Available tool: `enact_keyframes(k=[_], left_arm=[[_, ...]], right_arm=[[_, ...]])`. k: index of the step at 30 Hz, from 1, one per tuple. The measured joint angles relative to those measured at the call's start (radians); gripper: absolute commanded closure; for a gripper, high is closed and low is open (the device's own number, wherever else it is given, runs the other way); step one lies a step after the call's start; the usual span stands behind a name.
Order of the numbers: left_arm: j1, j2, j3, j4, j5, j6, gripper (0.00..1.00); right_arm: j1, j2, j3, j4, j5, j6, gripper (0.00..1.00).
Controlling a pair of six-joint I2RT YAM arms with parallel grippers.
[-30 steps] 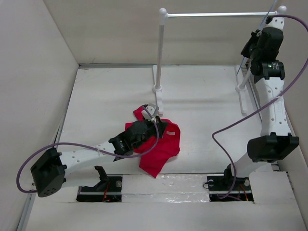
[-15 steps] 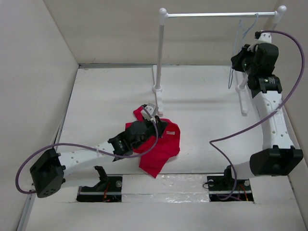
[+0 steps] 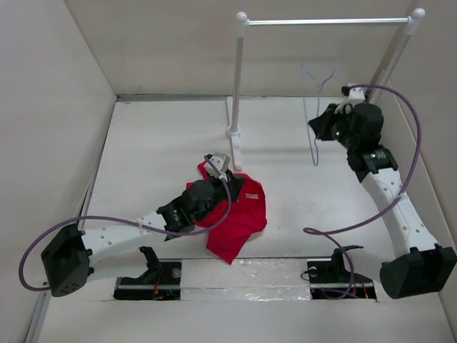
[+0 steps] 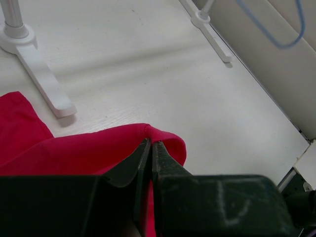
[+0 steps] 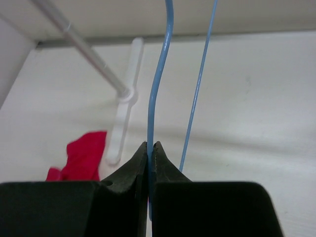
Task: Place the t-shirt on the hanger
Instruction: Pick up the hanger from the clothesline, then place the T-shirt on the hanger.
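Red t-shirt [image 3: 243, 214] sits by the table's [image 3: 157, 136] near edge, pinched in my left gripper [image 4: 150, 147]. My right gripper [image 5: 150, 146], clamped on the hanger [image 5: 150, 123], has lifted it off the rail [image 3: 321, 21]; threading can begin.

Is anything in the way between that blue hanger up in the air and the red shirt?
Nothing visible. The right gripper holds the hanger above bare table, and the left gripper pinches the t-shirt. The stand's foot lies by the t-shirt's far edge, off the straight path.
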Motion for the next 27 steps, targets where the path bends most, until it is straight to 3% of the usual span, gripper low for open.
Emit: enact_keyframes(k=[6, 15, 27], left_arm=[[0.065, -0.005, -0.003, 0.000, -0.005, 0.003, 1.00], [0.238, 0.025, -0.001, 0.001, 0.039, -0.013, 1.00], [0.286, 0.113, 0.085, -0.003, 0.071, -0.027, 1.00]], right_arm=[[0.188, -0.199, -0.261, -0.069, -0.073, 0.034, 1.00], [0.432, -0.590, -0.245, -0.335, -0.073, 0.092, 1.00], [0.507, -0.599, -0.117, -0.667, -0.143, 0.127, 1.00]])
